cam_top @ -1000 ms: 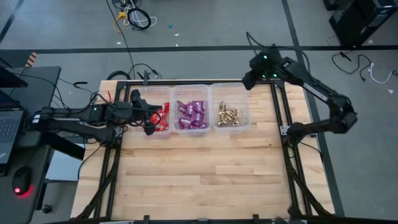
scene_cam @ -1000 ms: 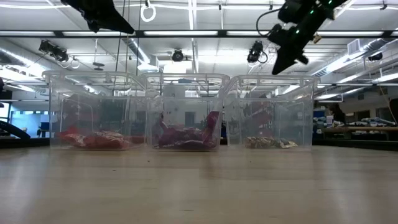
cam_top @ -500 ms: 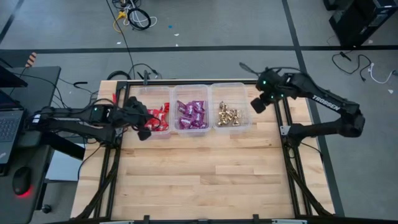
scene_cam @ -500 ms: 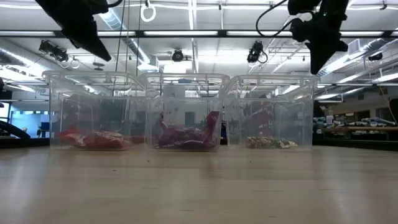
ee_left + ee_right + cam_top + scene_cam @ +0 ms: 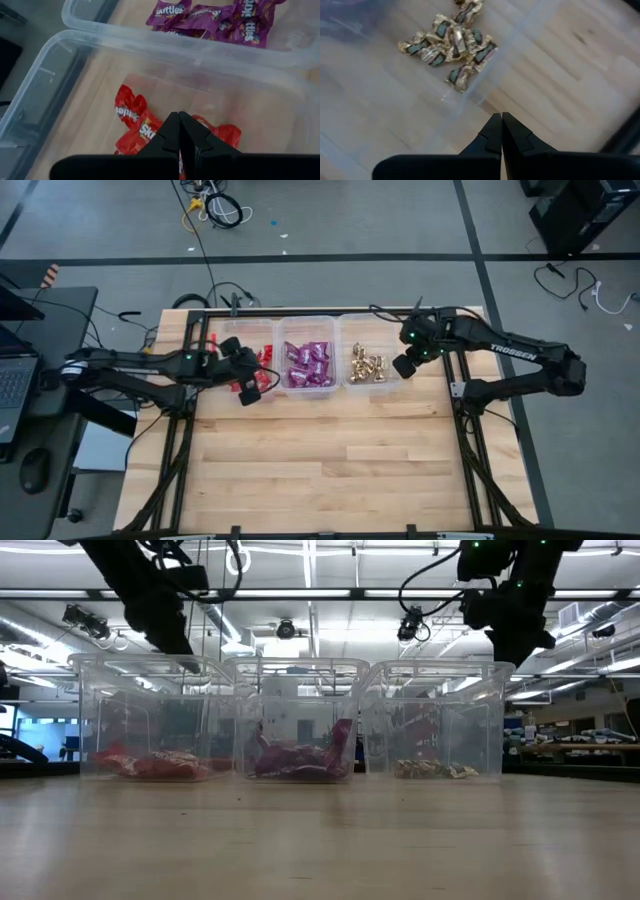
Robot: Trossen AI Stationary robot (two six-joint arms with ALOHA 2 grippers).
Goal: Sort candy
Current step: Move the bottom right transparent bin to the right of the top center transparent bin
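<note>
Table (image 5: 330, 470): pale wood-plank top; three clear plastic bins in a row at its far edge.
Left bin (image 5: 232, 332): red Skittles packets (image 5: 131, 107) inside.
Middle bin (image 5: 308, 323): purple Skittles packets (image 5: 308, 366) piled inside.
Right bin (image 5: 372, 320): gold foil-wrapped pieces (image 5: 451, 42) clustered inside.
Left gripper (image 5: 246, 393): over left bin, above red packets; fingers pressed together, nothing held.
Right gripper (image 5: 402, 367): at right bin's outer edge; fingers pressed together, nothing held.

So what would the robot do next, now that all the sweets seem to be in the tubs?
Probably just lift both arms away. The red packets, purple packets and gold pieces each sit in their own bin, no sweets show on the table, and the left claw and right claw are shut on nothing.
</note>
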